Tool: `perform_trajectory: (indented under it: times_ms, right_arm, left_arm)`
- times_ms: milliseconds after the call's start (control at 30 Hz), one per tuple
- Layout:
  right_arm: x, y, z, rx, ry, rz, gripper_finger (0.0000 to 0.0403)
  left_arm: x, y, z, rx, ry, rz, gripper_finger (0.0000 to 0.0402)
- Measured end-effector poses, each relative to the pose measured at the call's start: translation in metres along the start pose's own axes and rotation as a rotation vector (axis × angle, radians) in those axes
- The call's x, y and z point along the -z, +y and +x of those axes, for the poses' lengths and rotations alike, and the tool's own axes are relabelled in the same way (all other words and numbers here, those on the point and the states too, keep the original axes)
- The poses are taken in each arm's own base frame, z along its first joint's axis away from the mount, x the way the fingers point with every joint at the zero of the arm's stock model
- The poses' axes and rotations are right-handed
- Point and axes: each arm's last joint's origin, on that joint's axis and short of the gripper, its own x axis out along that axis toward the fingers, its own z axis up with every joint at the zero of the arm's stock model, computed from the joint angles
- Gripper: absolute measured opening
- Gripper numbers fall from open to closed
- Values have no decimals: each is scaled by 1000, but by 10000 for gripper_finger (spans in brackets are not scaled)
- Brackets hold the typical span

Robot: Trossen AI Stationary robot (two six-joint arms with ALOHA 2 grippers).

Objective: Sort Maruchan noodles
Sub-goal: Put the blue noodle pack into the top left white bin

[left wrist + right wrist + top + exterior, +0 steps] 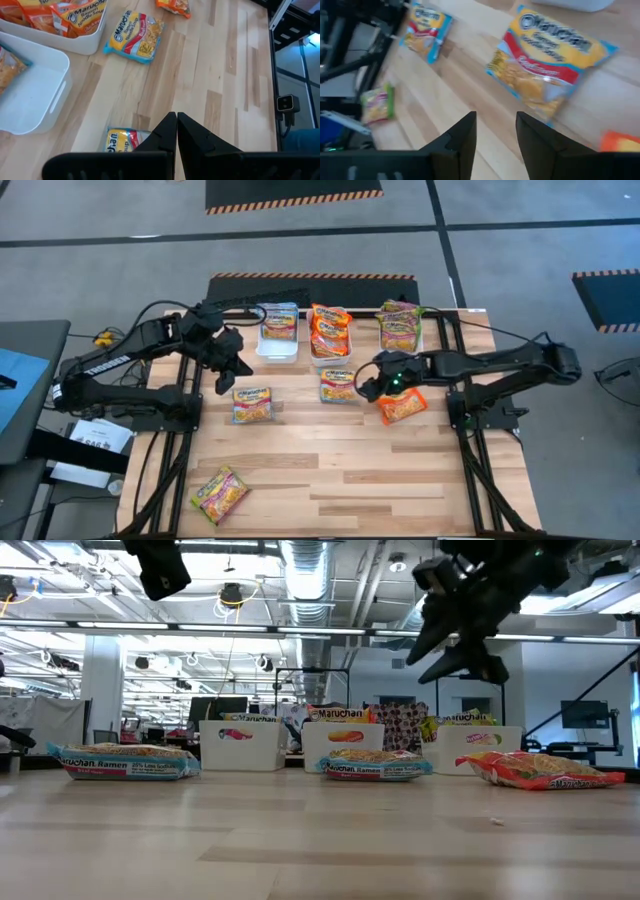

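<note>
While three bins (277, 348) hold packets, four Maruchan noodles (253, 405) lie loose.

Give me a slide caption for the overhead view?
Two robot arms hover over loose Maruchan noodle packets before three white bins on a wooden table.

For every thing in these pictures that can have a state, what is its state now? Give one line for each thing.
Left gripper: shut, empty, above the table near the left bin.
Right gripper: open, empty, above the middle blue packet.
Left bin: holds a blue packet.
Middle bin: holds orange packets.
Right bin: holds green-pink packets.
Left blue packet: flat on the table.
Middle blue packet: flat on the table.
Orange packet: flat on the table.
Green packet: flat on the table.
</note>
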Motion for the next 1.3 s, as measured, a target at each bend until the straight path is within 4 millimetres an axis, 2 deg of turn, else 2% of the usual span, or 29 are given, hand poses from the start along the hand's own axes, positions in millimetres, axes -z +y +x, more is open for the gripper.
perform_trajectory:
  times_ms: [167,400,500,967,1167,1300]
  right_arm:
    - [-8,-4,19,-9,-1,30,199]
    - [-22,-30,45,115,-4,204,240]
    - [-24,-40,55,160,4,263,242]
    - [-16,-58,98,207,54,372,242]
    - [-16,-59,114,145,50,378,241]
    - [-15,-59,119,126,68,421,222]
  left_arm:
    - [0,0,0,0,3,18,0]
    - [1,0,0,-1,6,18,0]
    - [1,0,0,-1,6,20,0]
    - [2,0,0,-10,20,28,0]
    - [2,0,0,-10,20,29,0]
    - [2,0,0,-10,19,28,0]
